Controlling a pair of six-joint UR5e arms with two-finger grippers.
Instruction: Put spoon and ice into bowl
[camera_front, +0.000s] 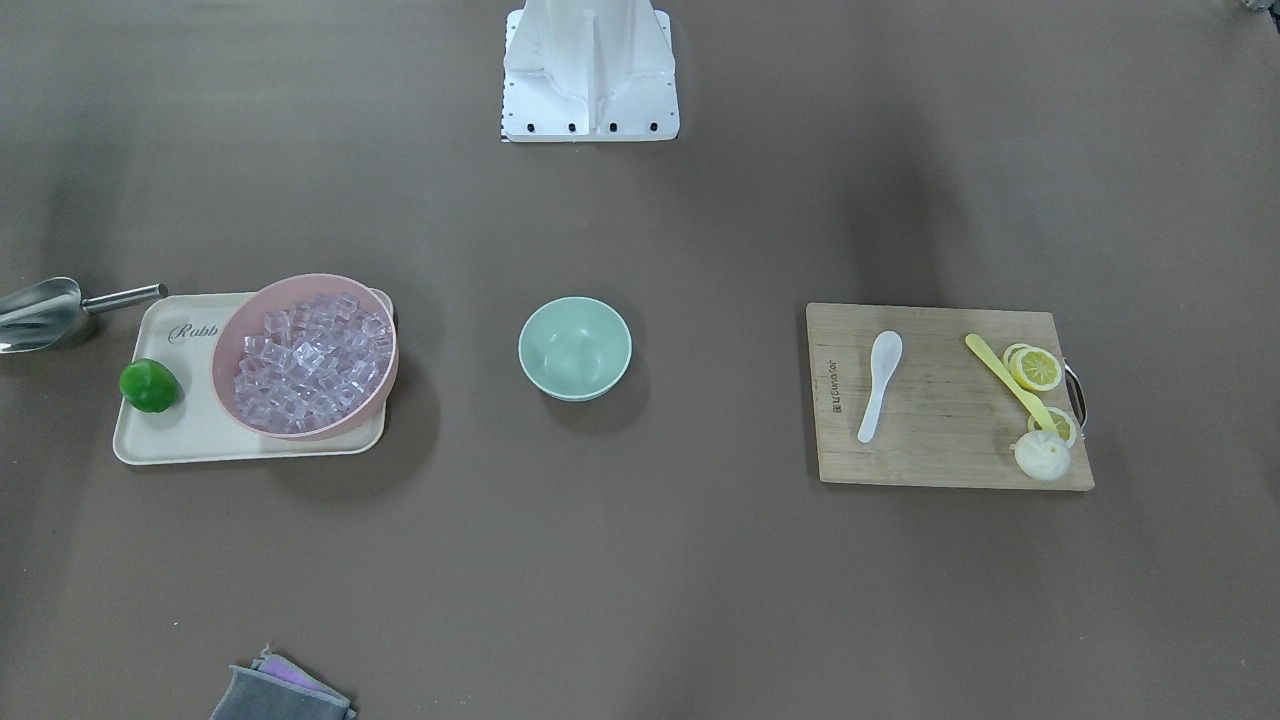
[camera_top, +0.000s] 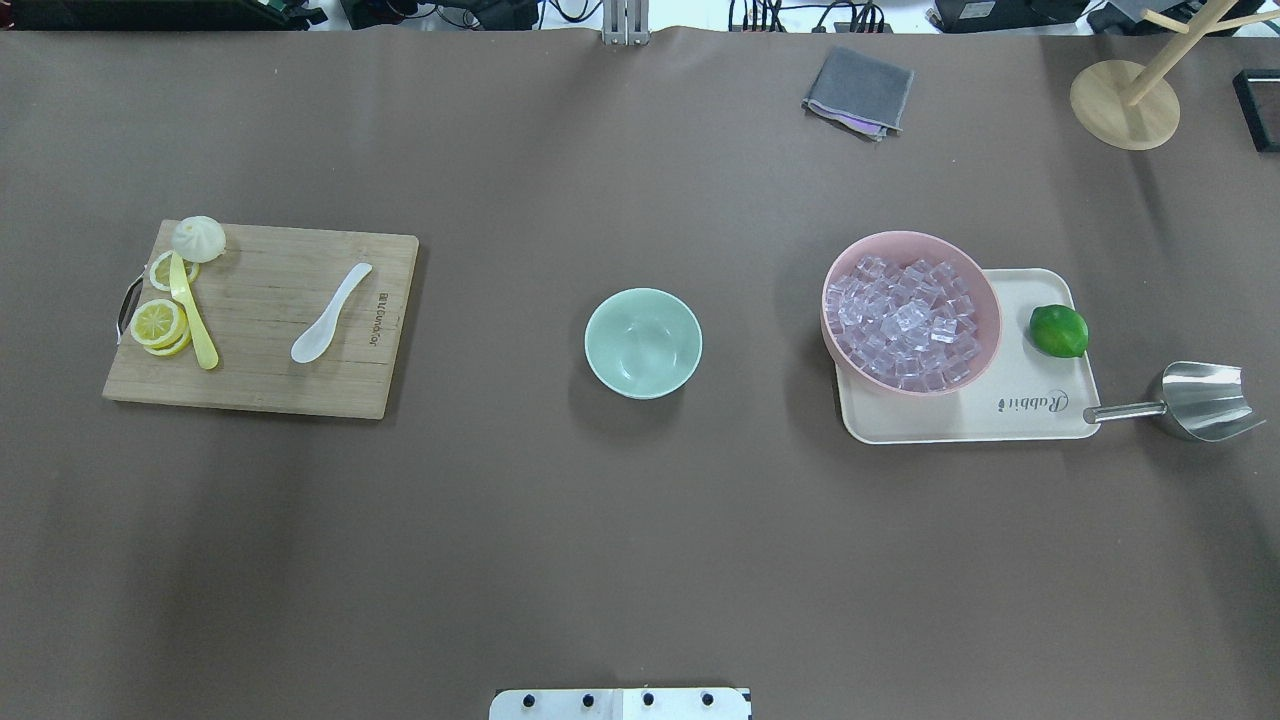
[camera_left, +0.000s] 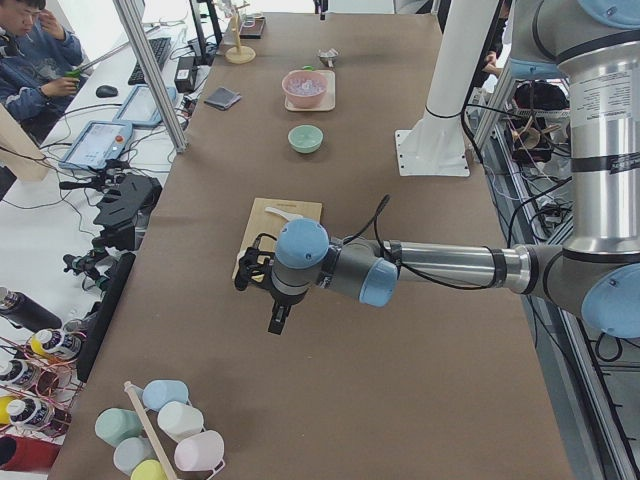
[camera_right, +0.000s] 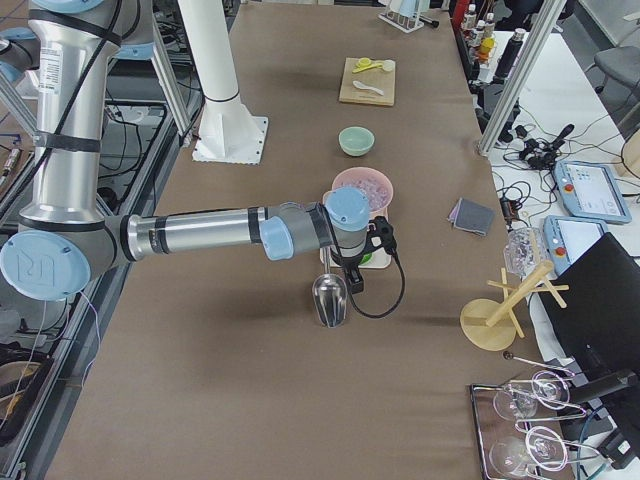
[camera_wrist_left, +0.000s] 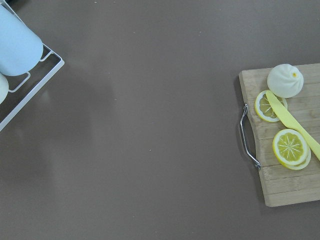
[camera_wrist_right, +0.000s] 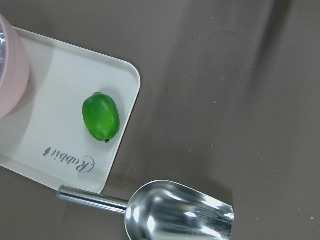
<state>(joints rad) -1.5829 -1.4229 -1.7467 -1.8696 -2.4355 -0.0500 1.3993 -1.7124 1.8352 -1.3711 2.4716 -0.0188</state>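
Bring left gripper (camera_left: 276, 322) over spoon (camera_top: 330, 315), left of bowl (camera_top: 643, 343); pinch handle across, lift level. Send right gripper (camera_right: 352, 280) for ice (camera_top: 908, 322), right of bowl. Cannot tell either's opening.

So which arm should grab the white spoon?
Left. The spoon lies on the cutting board on the robot's left, with the left gripper hovering near it; the right gripper hangs by the metal scoop.
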